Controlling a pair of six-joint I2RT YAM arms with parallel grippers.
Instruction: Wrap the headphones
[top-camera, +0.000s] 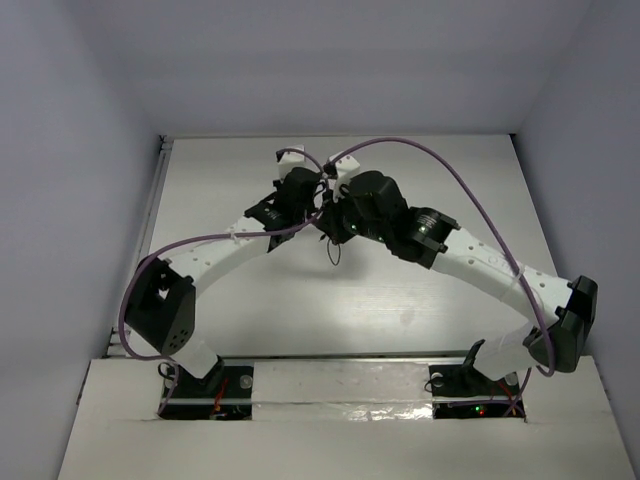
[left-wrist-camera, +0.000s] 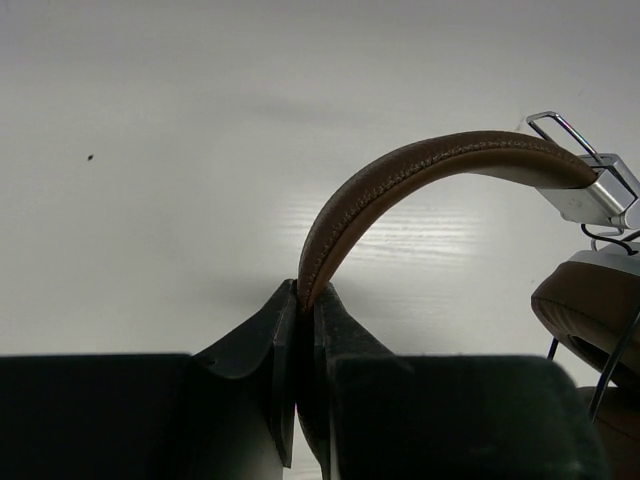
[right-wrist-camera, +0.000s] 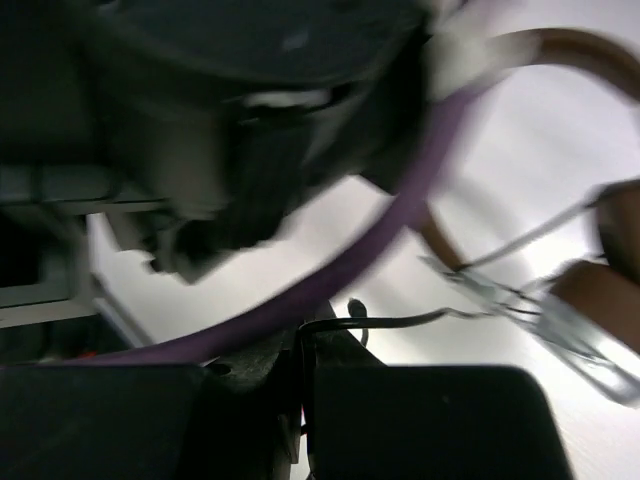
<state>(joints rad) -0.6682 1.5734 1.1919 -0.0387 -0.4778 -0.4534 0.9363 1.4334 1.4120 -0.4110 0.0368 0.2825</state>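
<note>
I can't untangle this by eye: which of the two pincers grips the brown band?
The left pincer: its jaws are shut on the brown headband. The right pincer instead pinches the thin dark cord.

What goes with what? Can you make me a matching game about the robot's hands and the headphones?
Things:
1. left hand
2. right hand
3. robot cable
4. metal bracket

Matches:
A. purple
B. shut on the thin dark cord
C. shut on the brown headband
D. silver

Pairs: 1-C, 2-B, 3-A, 4-D
</note>
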